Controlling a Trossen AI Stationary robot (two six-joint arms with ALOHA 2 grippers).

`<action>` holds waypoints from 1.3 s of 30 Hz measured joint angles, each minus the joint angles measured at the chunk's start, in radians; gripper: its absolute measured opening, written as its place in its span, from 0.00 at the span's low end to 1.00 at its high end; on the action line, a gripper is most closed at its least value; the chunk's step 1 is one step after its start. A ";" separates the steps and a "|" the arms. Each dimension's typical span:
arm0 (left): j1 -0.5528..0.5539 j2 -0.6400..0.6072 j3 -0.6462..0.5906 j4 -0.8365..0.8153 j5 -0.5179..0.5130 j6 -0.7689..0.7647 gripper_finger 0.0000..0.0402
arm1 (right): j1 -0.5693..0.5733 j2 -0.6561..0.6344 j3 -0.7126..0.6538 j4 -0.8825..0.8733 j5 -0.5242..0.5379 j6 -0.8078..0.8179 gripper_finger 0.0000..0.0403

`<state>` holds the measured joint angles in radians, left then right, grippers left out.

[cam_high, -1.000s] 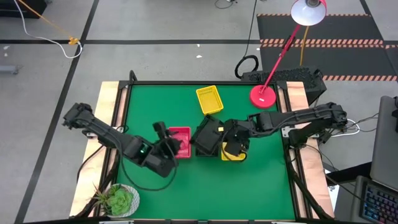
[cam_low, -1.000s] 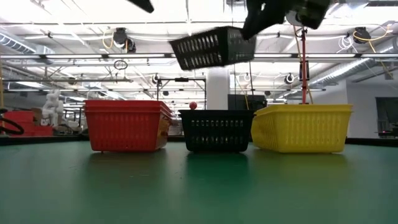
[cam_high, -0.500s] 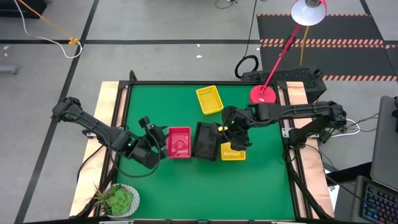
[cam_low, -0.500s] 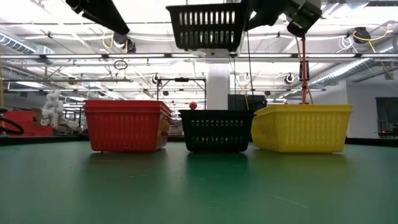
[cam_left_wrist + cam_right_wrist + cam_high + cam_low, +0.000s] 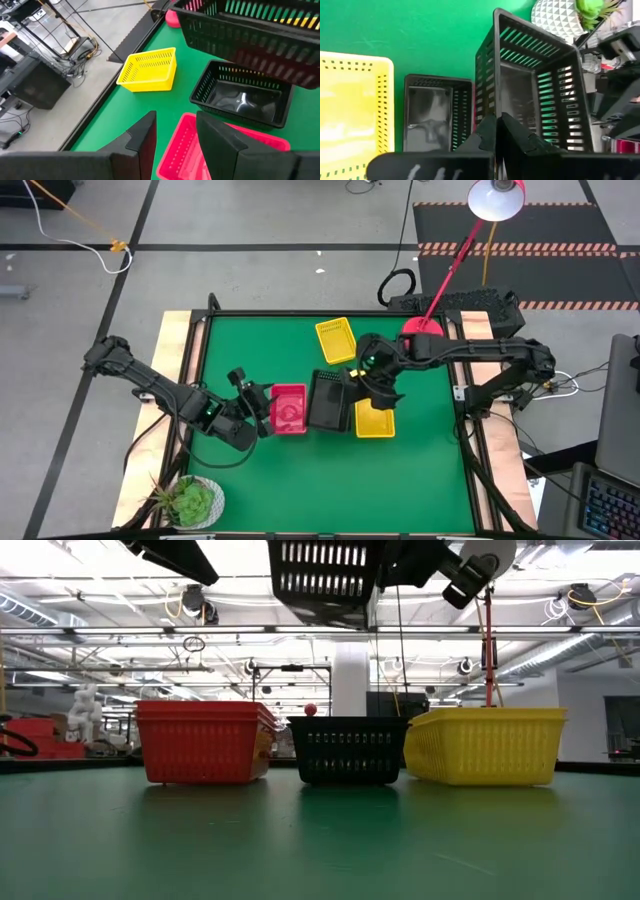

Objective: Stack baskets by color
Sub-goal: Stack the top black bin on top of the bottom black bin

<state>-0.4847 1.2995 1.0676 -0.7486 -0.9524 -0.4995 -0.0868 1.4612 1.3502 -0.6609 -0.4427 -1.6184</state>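
Observation:
A row stands on the green table: a red basket [image 5: 288, 409], a black basket [image 5: 348, 750] and a yellow basket [image 5: 374, 418]. Another yellow basket [image 5: 336, 340] rests on its base nearer the far edge. A second black basket [image 5: 325, 575] hangs high above the row, roughly over the black one, with my right gripper [image 5: 362, 380] shut on it. My left gripper [image 5: 176, 120] hovers open just left of the red basket [image 5: 185, 150], with nothing between its fingers. My right gripper pinches the rim of the black basket's wall [image 5: 492, 112] at the end nearest the wrist, between its two shut fingers. It comes slanting down from the table's right. The basket is lifted clear, about level, its opening up.
A red lamp base [image 5: 422, 332] stands at the far right of the table. A potted plant [image 5: 190, 500] sits at the near left corner. Open green surface lies toward the near edge in front of the row.
My right gripper has carried the black basket up a little, rolling as it went. The basket, tilted before, now hangs level and higher over the row. My left gripper has drawn back toward the table's left edge, away from the red basket.

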 joint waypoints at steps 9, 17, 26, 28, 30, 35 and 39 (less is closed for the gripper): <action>0.000 0.000 0.000 0.000 0.000 -0.001 0.35 | 0.004 0.000 -0.056 0.049 -0.003 0.008 0.00; 0.000 0.000 0.000 0.002 0.000 -0.002 0.35 | 0.002 0.000 -0.164 0.158 -0.004 0.028 0.00; 0.001 0.000 0.000 0.011 0.000 0.001 0.35 | -0.020 0.000 -0.304 0.294 -0.004 0.059 0.00; 0.001 0.000 0.000 0.019 0.000 0.009 0.35 | -0.027 0.000 -0.328 0.330 -0.004 0.062 0.00; 0.001 0.000 0.000 0.026 0.000 0.018 0.35 | -0.035 0.000 -0.348 0.345 -0.004 0.062 0.00; 0.001 0.000 0.000 0.043 0.000 0.029 0.35 | -0.057 0.000 -0.379 0.364 -0.002 0.032 0.00; 0.001 0.000 0.000 0.048 0.000 0.042 0.35 | -0.075 0.000 -0.394 0.365 0.000 -0.005 0.01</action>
<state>-0.4839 1.2999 1.0676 -0.7010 -0.9520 -0.4580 -0.1619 1.4616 0.9561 -0.2962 -0.4431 -1.6234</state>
